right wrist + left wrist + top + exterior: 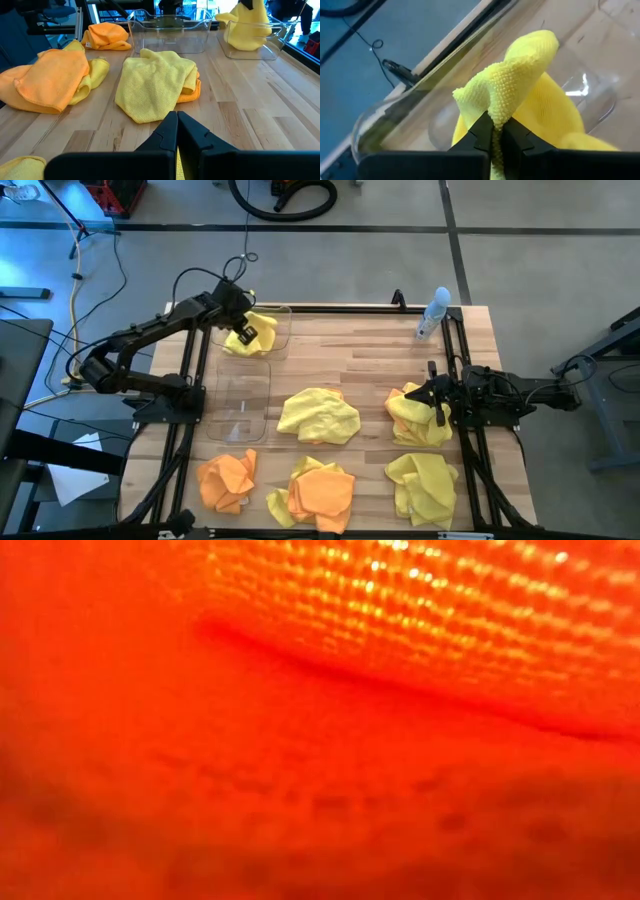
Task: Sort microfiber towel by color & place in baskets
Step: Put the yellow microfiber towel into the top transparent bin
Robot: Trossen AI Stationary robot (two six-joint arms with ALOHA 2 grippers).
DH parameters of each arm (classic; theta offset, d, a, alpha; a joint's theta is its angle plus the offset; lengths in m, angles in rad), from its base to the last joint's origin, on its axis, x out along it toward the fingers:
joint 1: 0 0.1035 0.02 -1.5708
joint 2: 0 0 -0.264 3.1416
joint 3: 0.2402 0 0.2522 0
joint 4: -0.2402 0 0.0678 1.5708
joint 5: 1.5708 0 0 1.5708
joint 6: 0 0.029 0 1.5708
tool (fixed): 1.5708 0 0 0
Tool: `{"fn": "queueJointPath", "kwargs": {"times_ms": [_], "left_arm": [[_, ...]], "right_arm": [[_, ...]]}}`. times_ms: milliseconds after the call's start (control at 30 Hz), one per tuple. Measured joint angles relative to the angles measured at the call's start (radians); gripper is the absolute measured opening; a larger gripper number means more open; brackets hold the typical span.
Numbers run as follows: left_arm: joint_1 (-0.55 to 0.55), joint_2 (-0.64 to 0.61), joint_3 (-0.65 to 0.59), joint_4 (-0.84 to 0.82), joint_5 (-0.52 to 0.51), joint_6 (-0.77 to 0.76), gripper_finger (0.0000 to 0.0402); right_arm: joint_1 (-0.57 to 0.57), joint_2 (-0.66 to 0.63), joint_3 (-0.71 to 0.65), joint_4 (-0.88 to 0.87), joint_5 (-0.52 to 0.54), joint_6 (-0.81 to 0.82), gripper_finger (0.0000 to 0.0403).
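Observation:
My left gripper (pixel 243 332) is shut on a yellow towel (pixel 530 75) inside the far clear basket (pixel 280 320). The near basket (pixel 242 402) holds nothing. My right gripper (pixel 438 410) is shut, low over a yellow towel with an orange one bunched against it (pixel 412 415) at the table's right side. Loose on the table lie a yellow towel (pixel 318 415), an orange one (pixel 228 478), an orange-and-yellow heap (pixel 315 492) and a yellow towel (pixel 425 485). Orange cloth (pixel 320 720) fills the low view. My left gripper pinches a raised fold of the yellow towel (pixel 496 116) between its two fingers, coming from above. The towel stands bunched up past the fingertips, and its lower part (pixel 560 125) sits inside the far basket. My right gripper is shut on nothing; the yellow cloth (pixel 178 162) which shows between its fingers lies on the table below. The fingers lie nearly level, pointing toward the table's left.
A slim clear spray bottle (pixel 433 313) stands near the far right corner. Dark frame rails run along the table's left and right sides. Bare wood lies between the baskets and the right-hand towels. Cables and equipment are on the floor beyond the far edge.

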Motion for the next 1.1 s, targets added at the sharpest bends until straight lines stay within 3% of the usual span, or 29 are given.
{"fn": "queueJointPath", "kwargs": {"times_ms": [200, 533, 733, 1100], "left_arm": [[0.003, 0.000, 0.000, -0.012, -0.001, -0.093, 0.0053], [0.003, 0.000, 0.050, -0.090, 0.031, -0.077, 0.0129], [0.003, -0.016, 0.129, -0.136, 0.031, -0.076, 0.0135], [0.003, -0.022, 0.135, -0.143, 0.007, 0.038, 0.0134]], "right_arm": [[0.000, 0.000, 0.000, 0.000, 0.000, 0.000, 0.0000], [0.000, 0.000, 0.000, 0.000, 0.000, 0.000, 0.0000], [0.000, 0.000, 0.000, 0.000, 0.000, 0.000, 0.0000], [0.000, 0.000, 0.000, 0.000, 0.000, 0.000, 0.0000]]}}
